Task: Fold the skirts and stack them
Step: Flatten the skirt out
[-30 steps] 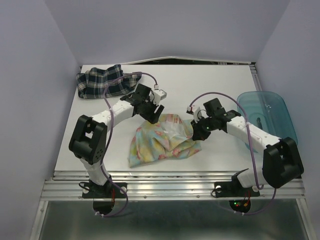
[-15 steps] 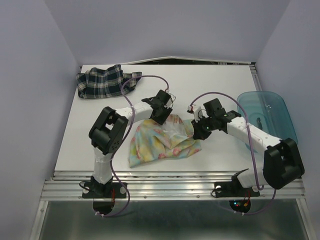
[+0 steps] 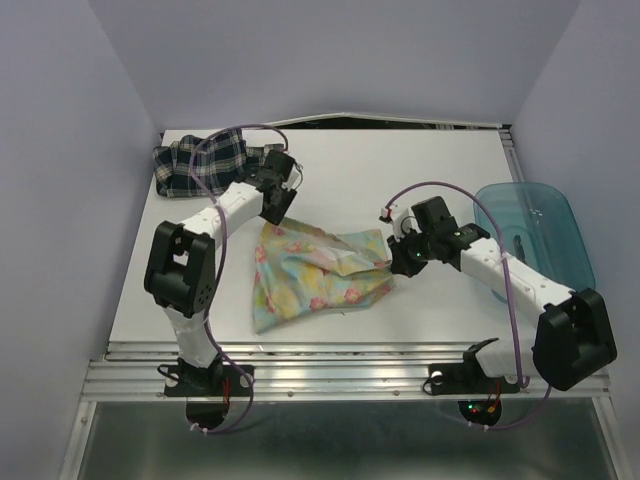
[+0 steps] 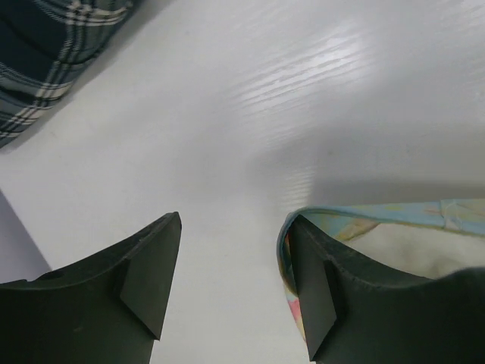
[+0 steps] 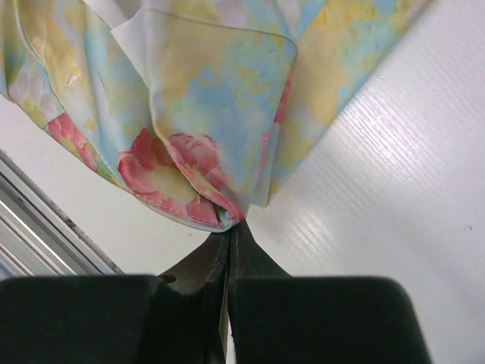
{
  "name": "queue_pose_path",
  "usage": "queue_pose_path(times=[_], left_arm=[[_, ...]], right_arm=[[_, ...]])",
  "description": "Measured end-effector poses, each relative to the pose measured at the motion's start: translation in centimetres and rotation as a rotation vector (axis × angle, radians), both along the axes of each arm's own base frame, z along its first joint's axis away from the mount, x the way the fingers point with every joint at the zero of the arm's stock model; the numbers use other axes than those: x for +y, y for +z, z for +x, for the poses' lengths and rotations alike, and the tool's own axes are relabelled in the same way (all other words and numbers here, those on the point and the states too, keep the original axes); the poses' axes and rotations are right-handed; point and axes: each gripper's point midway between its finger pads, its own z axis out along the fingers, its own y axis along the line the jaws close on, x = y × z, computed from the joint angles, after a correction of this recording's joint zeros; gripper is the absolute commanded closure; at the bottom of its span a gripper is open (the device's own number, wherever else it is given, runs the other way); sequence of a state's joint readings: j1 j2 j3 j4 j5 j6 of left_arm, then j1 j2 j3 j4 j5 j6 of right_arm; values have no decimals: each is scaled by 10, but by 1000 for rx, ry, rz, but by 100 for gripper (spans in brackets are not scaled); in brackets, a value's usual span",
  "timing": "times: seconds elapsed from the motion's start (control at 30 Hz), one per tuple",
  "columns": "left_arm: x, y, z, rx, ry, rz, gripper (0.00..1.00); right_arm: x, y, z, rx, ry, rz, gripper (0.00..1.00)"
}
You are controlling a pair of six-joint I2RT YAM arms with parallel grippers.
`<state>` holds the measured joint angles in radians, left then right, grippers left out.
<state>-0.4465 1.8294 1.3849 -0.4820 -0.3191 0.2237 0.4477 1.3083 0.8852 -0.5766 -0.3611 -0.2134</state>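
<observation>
Top external: my 2 arms reach over the white table (image 3: pixel 420 165), and the pastel flower-print skirt (image 3: pixel 315 275) lies rumpled between my grippers, toward the near edge.
Plaid skirt: the dark plaid skirt (image 3: pixel 195 168) sits bunched at the far left corner of the table, well apart from the pastel one, with my left arm's cable arcing above it.
Left gripper: my left gripper (image 3: pixel 280 197) is low at the far left corner of the pastel flower-print skirt.
Left wrist: my left gripper (image 4: pixel 235 258) has its jaws standing apart with bare table (image 4: pixel 265 114) and an edge of the pastel skirt between them. The hem of the pastel flower-print skirt (image 4: pixel 394 220) runs just beside 1 finger – whether it touches, I cannot tell. The plaid skirt (image 4: pixel 45 61) fills the upper left corner.
Right gripper: my right gripper (image 3: pixel 401 262) meets the skirt's right edge.
Right wrist: my right gripper (image 5: pixel 229 235) has its jaws pressed together, pinching a pink-flowered fold of the pastel flower-print skirt (image 5: pixel 204 91) at the tips – the cloth fans away from them over the table (image 5: pixel 379 189).
Teal bin: a translucent teal bin (image 3: pixel 535 235) rests at the table's right edge, beside my right arm.
</observation>
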Motion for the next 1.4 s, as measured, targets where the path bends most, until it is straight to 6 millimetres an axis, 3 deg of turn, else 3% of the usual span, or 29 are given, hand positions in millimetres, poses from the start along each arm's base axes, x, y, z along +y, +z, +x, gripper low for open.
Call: queue_pose_path(times=[0.1, 0.23, 0.37, 0.47, 0.5, 0.53, 0.63, 0.77, 0.8, 0.9, 1.0, 1.07, 1.13, 1.2, 1.23, 1.3, 1.33, 1.37, 1.4], left_arm=[[10, 30, 0, -18, -43, -14, 33], [1, 60, -4, 4, -167, -96, 46], [-2, 71, -20, 90, -317, -180, 54], [6, 70, -37, 178, -398, -217, 74], [7, 70, -43, 205, -420, -232, 89], [8, 70, -46, 219, -431, -242, 98], [7, 85, -46, 214, -461, -264, 100], [-4, 135, -17, 76, -474, -293, 100], [-7, 155, -2, 8, -472, -303, 100], [-17, 208, 33, -166, -460, -333, 100], [-24, 274, 69, -381, -448, -360, 100], [-25, 304, 78, -482, -451, -365, 100], [-23, 321, 73, -536, -454, -364, 100], [-20, 323, 58, -561, -474, -356, 98], [-18, 314, 48, -538, -481, -354, 90], [-15, 289, 13, -483, -525, -350, 67], [-16, 276, -4, -446, -556, -346, 43], [-17, 264, -19, -417, -587, -344, 37], [-19, 256, -33, -403, -622, -334, 32]], right_arm=[[-1, 0, 1, -3, -4, -6, 99], [-5, 3, 5, -16, -12, -26, 99], [-16, 20, 24, -72, -37, -40, 99], [-29, 38, 43, -125, -75, -37, 99], [-32, 47, 50, -148, -85, -34, 99], [-35, 56, 57, -174, -95, -30, 99], [-34, 82, 72, -240, -97, -20, 99], [-32, 110, 95, -307, -114, -23, 99], [-32, 115, 103, -320, -122, -28, 99], [-31, 139, 143, -389, -173, -47, 99], [-32, 169, 185, -473, -236, -58, 99], [-34, 190, 202, -525, -270, -55, 99], [-41, 221, 215, -602, -310, -37, 99], [-45, 242, 211, -664, -323, -14, 99], [-46, 247, 206, -685, -316, -6, 95], [-52, 250, 184, -715, -288, -6, 64], [-56, 247, 166, -720, -269, -6, 46], [-58, 241, 152, -727, -236, -17, 21], [-61, 227, 131, -708, -199, -32, 13]])
